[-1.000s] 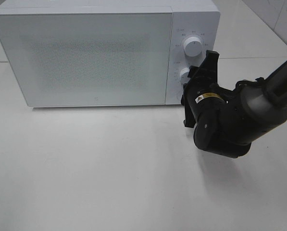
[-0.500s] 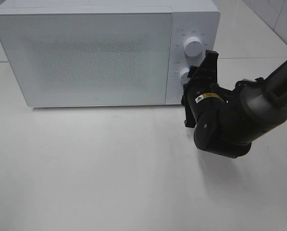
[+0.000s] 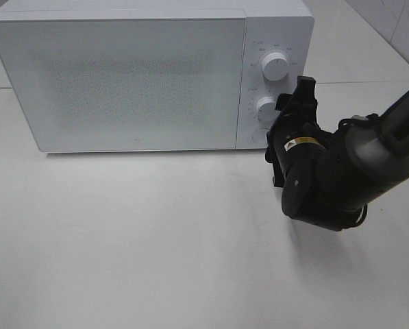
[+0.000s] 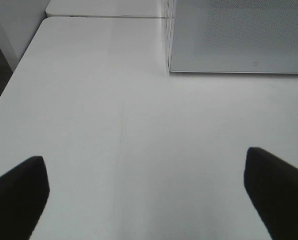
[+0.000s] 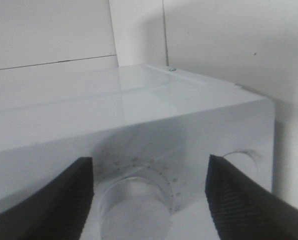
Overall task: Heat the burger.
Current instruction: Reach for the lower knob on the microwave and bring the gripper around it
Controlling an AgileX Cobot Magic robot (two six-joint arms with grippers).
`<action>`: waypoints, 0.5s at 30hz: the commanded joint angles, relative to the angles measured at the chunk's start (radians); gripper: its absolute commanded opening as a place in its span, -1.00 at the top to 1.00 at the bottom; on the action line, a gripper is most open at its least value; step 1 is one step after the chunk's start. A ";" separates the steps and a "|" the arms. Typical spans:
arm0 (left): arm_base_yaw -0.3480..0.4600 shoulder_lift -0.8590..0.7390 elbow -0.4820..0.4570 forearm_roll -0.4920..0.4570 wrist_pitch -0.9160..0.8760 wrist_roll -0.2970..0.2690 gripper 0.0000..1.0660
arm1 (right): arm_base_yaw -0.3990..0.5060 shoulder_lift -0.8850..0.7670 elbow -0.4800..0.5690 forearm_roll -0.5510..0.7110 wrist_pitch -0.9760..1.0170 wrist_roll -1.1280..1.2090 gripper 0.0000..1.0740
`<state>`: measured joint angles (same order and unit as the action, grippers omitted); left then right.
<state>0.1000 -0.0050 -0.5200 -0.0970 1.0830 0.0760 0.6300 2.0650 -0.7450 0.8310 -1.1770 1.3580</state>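
Right now my right gripper (image 3: pixel 303 89) hangs in front of the microwave (image 3: pixel 122 75), at its control panel. It sits close beside the lower dial (image 3: pixel 266 106), on the side away from the door (image 3: pixel 122 103), and below the upper dial (image 3: pixel 275 66). The jaws are released and grasp nothing. From my right wrist, the two dark fingers (image 5: pixel 64 200) stand apart, and a round white dial (image 5: pixel 134 210) with tick marks shows in the gap beyond them. I cannot tell from there which of the two dials it is.

My left gripper (image 4: pixel 144 155) is also released, its tips spread wide over the bare white table (image 4: pixel 114 125), in front of the microwave's corner on the door side, well clear of it and holding nothing.

The microwave door is closed and its frosted, dotted panel shows nothing behind it. Where the burger is, I cannot tell.
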 commanded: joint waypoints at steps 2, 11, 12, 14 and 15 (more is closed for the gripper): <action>0.000 -0.019 0.003 -0.001 -0.014 -0.007 -0.88 | 0.000 -0.044 0.053 -0.061 -0.002 -0.031 -0.27; 0.000 -0.019 0.003 -0.001 -0.014 -0.007 -0.88 | 0.001 -0.117 0.160 -0.181 -0.002 -0.091 -0.27; 0.000 -0.019 0.003 -0.001 -0.014 -0.007 -0.88 | 0.001 -0.132 0.175 -0.206 0.002 -0.119 -0.27; 0.000 -0.019 0.003 -0.001 -0.014 -0.007 -0.88 | 0.001 -0.159 0.199 -0.255 0.016 -0.159 -0.27; 0.000 -0.019 0.003 -0.001 -0.014 -0.007 -0.88 | 0.001 -0.176 0.212 -0.280 0.033 -0.179 -0.27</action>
<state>0.1000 -0.0050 -0.5200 -0.0970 1.0830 0.0760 0.6310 1.9070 -0.5380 0.5890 -1.1520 1.2130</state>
